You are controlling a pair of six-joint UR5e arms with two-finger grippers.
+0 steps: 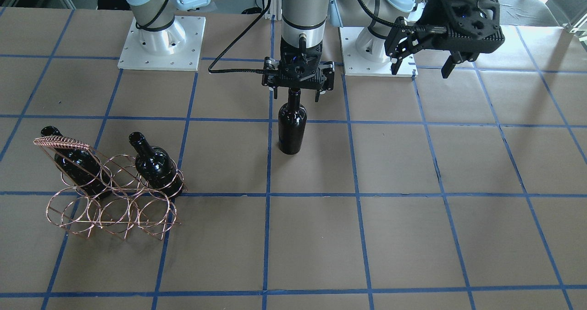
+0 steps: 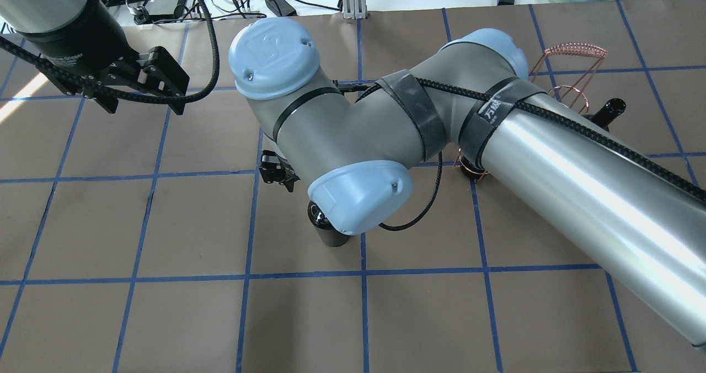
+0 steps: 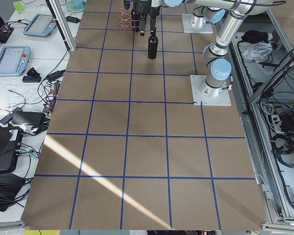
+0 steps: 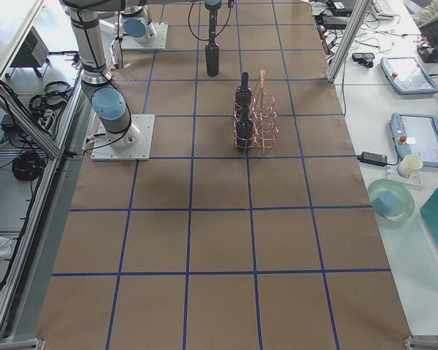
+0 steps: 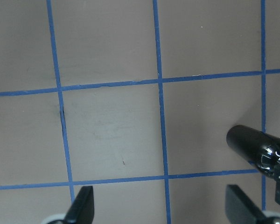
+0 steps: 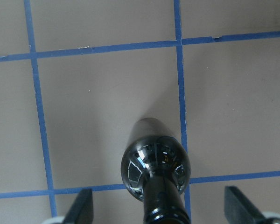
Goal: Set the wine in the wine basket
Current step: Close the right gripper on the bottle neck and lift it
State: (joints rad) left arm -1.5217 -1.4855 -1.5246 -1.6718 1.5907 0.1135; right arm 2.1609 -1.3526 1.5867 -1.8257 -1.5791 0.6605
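A brown table [image 1: 321, 236] taped into blue squares carries a copper wire basket [image 1: 110, 204] near one end, with two other bottles [image 1: 156, 163] standing in its rings. Well apart, the wine bottle [image 1: 292, 129] stands upright mid-table. The right gripper [image 1: 297, 95] straddles its neck, fingers spread and not touching. The left gripper [image 1: 420, 71] hangs released above the table.

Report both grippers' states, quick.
Left gripper: open, empty.
Right gripper: open, one finger on each side of the bottle neck, not clamping it.
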